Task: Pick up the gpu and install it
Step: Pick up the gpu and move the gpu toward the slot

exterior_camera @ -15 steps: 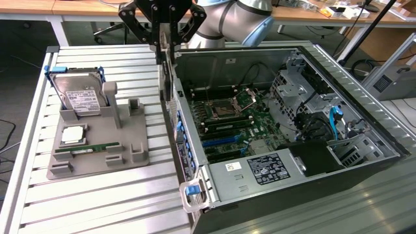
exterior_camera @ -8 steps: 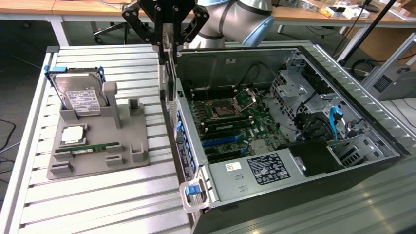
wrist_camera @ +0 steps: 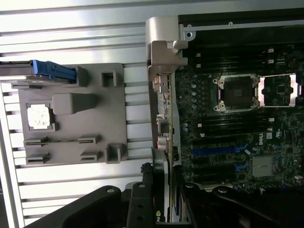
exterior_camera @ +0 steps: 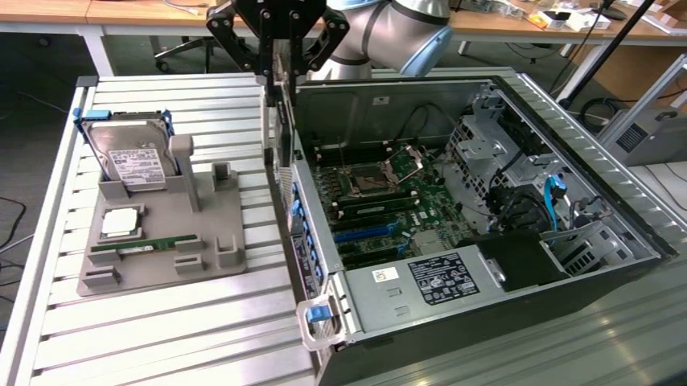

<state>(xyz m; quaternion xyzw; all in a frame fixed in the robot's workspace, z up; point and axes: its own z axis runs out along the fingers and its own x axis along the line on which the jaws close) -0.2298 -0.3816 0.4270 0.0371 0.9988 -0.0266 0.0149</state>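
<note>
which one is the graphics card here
Start at the open computer case. Over its wall beside the grey tray, the black claw grips the graphics card. It is the thin board held edge-on, unlike the green memory stick lying on the tray.

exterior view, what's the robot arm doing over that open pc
The gripper is shut on the gpu, holding it on edge at the side of the open case on the exterior view's left. The card is not in a motherboard slot yet. A hard drive and RAM stick sit on the grey holder beside the case.
</note>
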